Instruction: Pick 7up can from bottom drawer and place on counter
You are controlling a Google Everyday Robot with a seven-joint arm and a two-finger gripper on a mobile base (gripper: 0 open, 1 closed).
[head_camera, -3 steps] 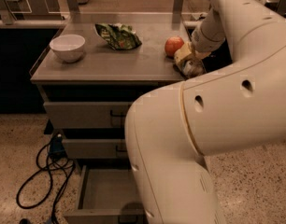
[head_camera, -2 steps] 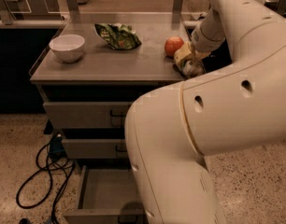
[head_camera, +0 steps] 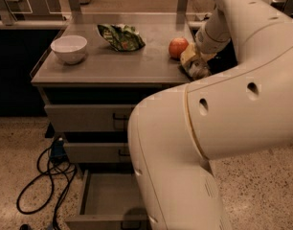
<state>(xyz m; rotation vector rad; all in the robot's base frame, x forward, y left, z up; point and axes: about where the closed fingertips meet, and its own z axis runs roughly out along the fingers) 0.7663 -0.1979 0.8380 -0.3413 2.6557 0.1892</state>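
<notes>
Nearest the camera, the robot's bulky white arm (head_camera: 208, 143) fills the lower right and hides part of the cabinet front. Beside it, at the bottom, the bottom drawer (head_camera: 106, 200) stands pulled out, with its plain grey floor showing. Black cables (head_camera: 41, 186) loop on the speckled floor to the left of it. Above, the middle drawer (head_camera: 91, 152) and the top drawer (head_camera: 86, 118) sit pushed in.

The grey desk (head_camera: 113, 66) tops the cabinet. At its front right corner the arm reaches down and ends in the hand (head_camera: 197, 65), low over the desk's edge. A small silvery round shape at the tip of the hand appears to be the 7up can (head_camera: 200, 71), right at that corner; whether the hand is clamped on it or merely beside it cannot be told.

Just behind and left of the hand lies a red-orange apple (head_camera: 178, 47), near it but apart. A white bowl (head_camera: 69, 48) sits upright toward the left side of the desk. A crumpled green snack bag (head_camera: 120, 36) lies farther back, between bowl and apple.
</notes>
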